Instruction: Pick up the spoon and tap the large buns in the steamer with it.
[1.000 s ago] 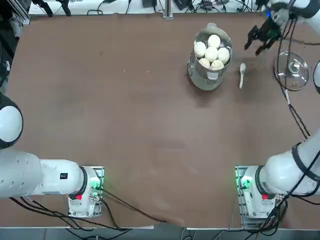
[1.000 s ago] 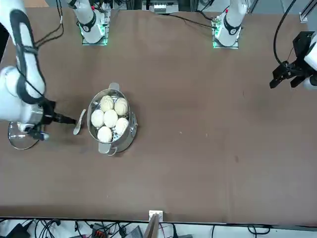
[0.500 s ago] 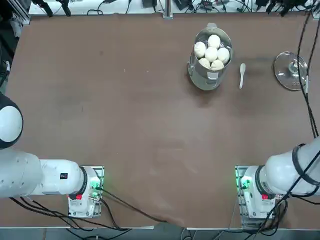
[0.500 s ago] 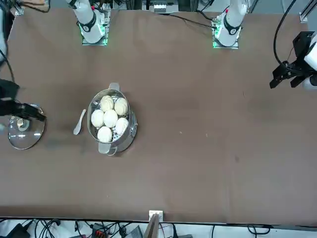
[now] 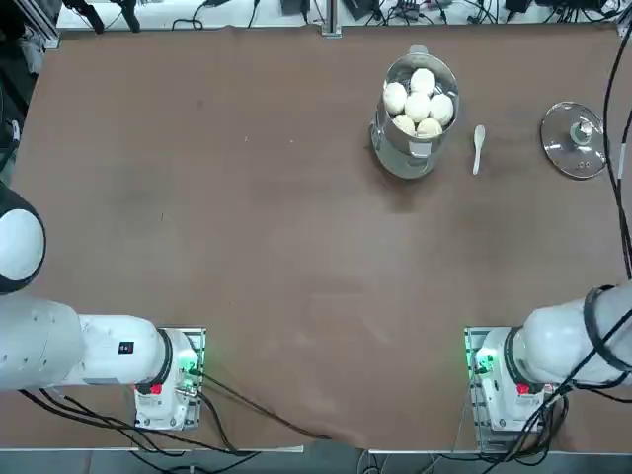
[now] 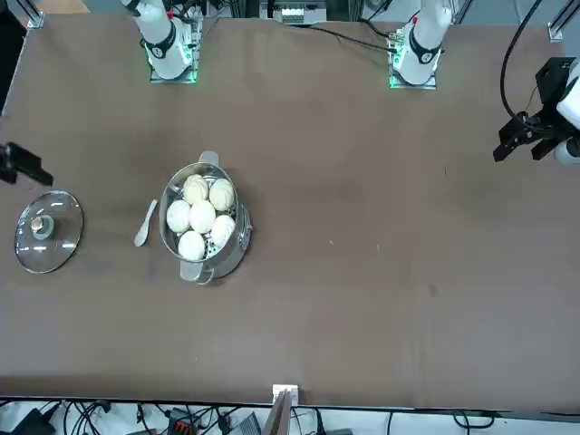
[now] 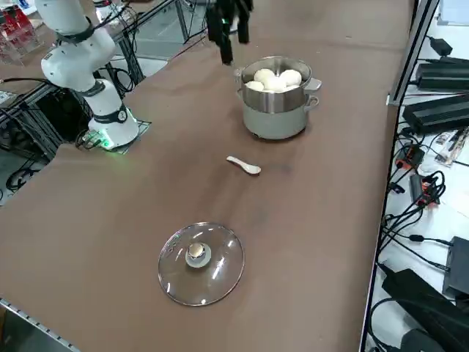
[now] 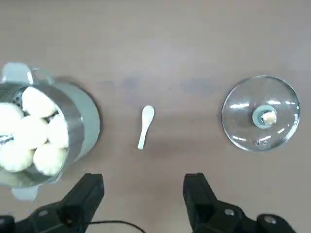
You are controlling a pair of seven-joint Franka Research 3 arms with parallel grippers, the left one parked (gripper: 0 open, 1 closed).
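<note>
The right gripper (image 8: 143,194) has risen high above the untouched spoon (image 8: 145,126), fingers spread and empty, so pickup remains undone.

The surface (image 5: 247,217) is brown and flat. On it stands the steamer (image 5: 415,138), holding the large buns (image 5: 419,103). Just beside the steamer lies the spoon (image 5: 478,148), apart from it. Further to that side lies a glass lid (image 5: 576,139), knob up.
</note>
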